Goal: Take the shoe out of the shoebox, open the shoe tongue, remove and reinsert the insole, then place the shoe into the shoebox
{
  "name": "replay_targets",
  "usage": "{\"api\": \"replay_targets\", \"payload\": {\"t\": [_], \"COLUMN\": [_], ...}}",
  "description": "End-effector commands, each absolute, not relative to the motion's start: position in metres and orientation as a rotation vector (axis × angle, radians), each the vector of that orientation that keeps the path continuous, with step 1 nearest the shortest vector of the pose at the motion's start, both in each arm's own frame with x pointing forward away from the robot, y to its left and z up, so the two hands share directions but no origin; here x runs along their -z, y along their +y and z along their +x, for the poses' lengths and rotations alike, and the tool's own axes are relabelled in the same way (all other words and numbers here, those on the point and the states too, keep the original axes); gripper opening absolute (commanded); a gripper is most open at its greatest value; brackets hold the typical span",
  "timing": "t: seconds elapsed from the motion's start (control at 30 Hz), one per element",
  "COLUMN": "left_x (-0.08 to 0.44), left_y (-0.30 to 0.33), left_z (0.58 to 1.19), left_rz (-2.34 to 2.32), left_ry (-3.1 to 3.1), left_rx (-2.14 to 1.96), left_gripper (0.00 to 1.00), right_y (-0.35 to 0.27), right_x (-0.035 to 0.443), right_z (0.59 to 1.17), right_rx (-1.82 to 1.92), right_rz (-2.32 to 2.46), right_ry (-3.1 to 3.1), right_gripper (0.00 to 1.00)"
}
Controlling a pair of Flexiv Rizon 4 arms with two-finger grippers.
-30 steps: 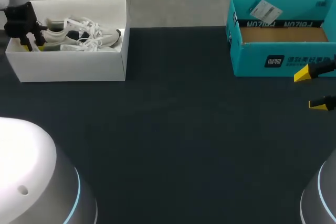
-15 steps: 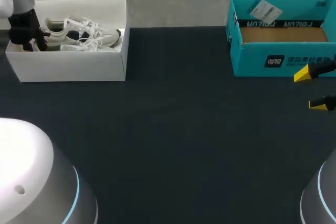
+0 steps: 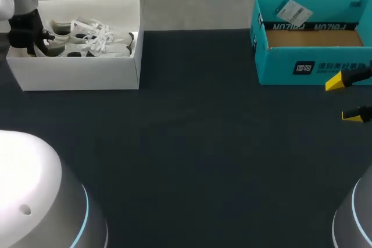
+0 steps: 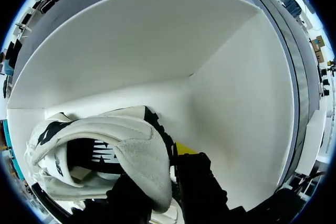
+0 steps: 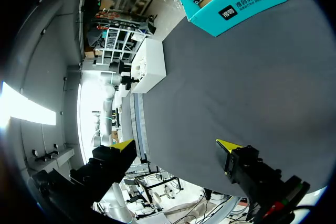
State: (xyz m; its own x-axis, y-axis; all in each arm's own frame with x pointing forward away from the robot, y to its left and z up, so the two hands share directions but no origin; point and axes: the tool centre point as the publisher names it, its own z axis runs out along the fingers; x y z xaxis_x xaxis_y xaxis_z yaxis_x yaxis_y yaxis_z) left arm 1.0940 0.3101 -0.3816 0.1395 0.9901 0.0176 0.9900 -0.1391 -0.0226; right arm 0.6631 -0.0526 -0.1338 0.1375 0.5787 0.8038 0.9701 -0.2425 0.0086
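Dark table [image 3: 192, 143], white shoebox [image 3: 75, 74] at its far left, teal shoebox [image 3: 279, 68] at its far right, white sneaker [image 3: 93, 42] lying in the white shoebox, left gripper [image 3: 32, 42] clamped on its heel, right gripper [image 3: 344, 99] fingers apart, holding nothing, near the teal shoebox.

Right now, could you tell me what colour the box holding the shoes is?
The shoebox is white, clearest in the head view.

Matt white shoebox [image 3: 81, 74], soft cloth shoe [image 3: 87, 42]
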Motion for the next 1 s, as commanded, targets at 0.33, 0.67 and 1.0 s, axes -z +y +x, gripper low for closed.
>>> {"api": "replay_targets", "payload": {"t": [0.33, 0.67, 1.0], "left_x": [0.290, 0.225, 0.200], "left_y": [0.315, 0.315, 0.311], "left_z": [1.078, 1.071, 1.072], "left_rz": [-2.366, -2.384, -2.358], "left_ry": [-2.105, -2.069, -2.114], "left_rx": [-0.018, -0.044, 0.046], "left_gripper": [0.00, 0.00, 0.00], "right_y": [-0.052, -0.052, -0.052], "right_x": [0.134, 0.134, 0.134], "right_z": [0.661, 0.661, 0.661], "right_rx": [0.961, 0.961, 0.961], "right_rz": [-1.894, -1.894, -1.894], "right_ry": [-1.481, -1.481, -1.481], "right_gripper": [1.00, 1.00, 1.00]}}
